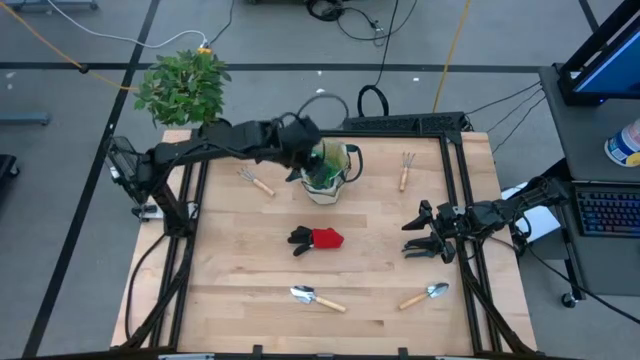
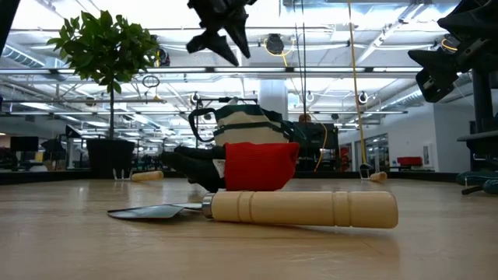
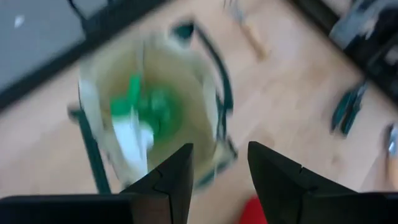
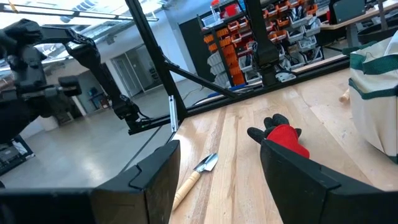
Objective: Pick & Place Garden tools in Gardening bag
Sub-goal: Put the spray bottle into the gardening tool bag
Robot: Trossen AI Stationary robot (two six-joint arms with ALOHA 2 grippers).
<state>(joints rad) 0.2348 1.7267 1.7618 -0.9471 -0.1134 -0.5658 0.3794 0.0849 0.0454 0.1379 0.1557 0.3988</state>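
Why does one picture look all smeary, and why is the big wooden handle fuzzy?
The left wrist view is smeared by motion blur: the gardening bag and the green-white bottle inside it look streaky. In the low view the trowel lies very near the lens, so its handle looks huge and a little soft. The high view and right wrist view are sharper.

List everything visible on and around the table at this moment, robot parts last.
Gardening bag: one, beige with green trim, back centre of table.
Green-white bottle: one, inside the bag.
Gloves: red and black, table centre.
Trowels: two, wooden handles, front left and front right.
Claw rakes: two, wooden handles, left of bag and right of bag.
Potted plant: one, leafy green, back left corner.
Table: one, light wood.
Left gripper: above the bag, fingers apart, empty.
Right gripper: right edge, fingers open, empty.
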